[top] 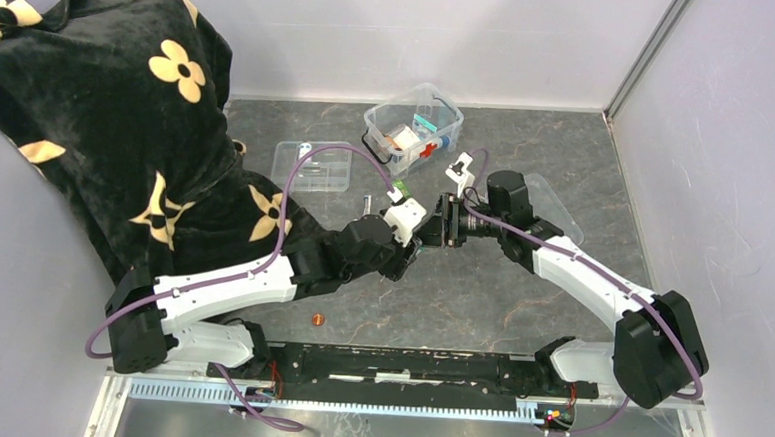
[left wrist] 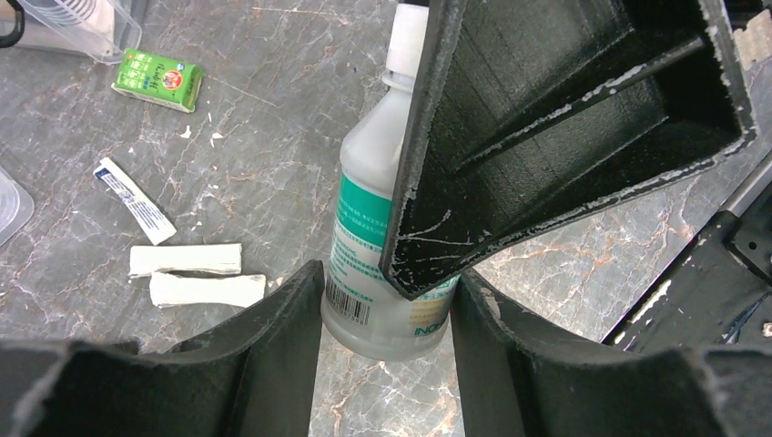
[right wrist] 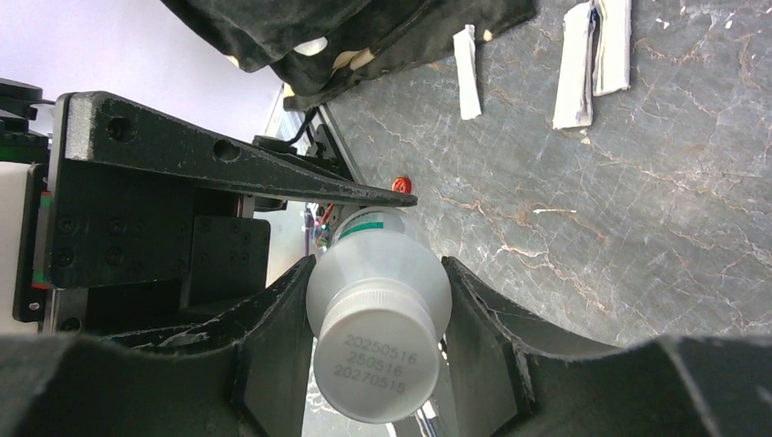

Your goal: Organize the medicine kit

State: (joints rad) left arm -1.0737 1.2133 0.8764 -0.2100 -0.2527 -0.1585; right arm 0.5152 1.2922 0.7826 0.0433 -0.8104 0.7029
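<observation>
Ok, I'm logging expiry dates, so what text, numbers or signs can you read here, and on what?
"20250516": top line on the cap of the bottle.
"250516": middle line, same cap.
"20270515": bottom line, same cap.
Its label: barcode and small print, too blurred to read.
Green packet: print too small to read.
White sachet: blue print, unreadable.
Red cross: sign on the medicine kit.

Clear plastic medicine kit (top: pixel 429 153), open-topped, red cross on near wall, upright far back on the table (top: pixel 520 296).
</observation>
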